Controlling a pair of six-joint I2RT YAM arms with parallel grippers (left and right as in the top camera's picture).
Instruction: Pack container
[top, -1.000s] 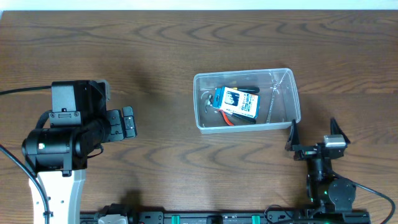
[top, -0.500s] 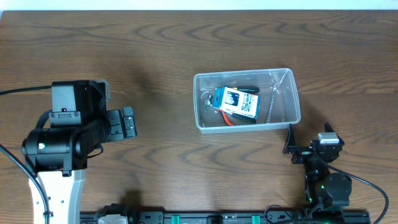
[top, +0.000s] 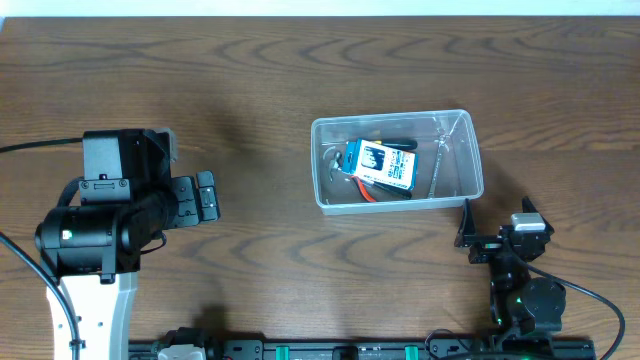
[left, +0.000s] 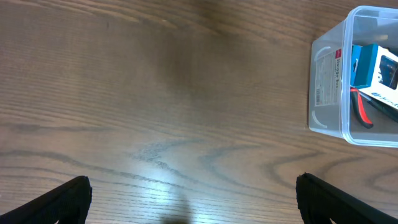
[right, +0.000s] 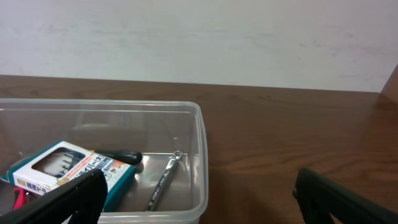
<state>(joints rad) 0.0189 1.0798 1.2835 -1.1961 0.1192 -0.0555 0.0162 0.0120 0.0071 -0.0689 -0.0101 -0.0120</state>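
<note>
I see the container (top: 395, 205) sitting on the desk (top: 250, 80), already holding a blue box (top: 380, 165). A metal wrench (top: 438, 165) lies just beside the box toward the container's right end. Red-handled pliers (top: 372, 193) poke out from under the box at the container's near wall. A black handle (top: 402, 146) lies at the box's far side. My right gripper (top: 497, 225) hovers just off the container's near right corner, jaws spread wide and holding nothing. My left gripper (top: 207, 196) is well apart from the container's left end, also wide open and empty.
</note>
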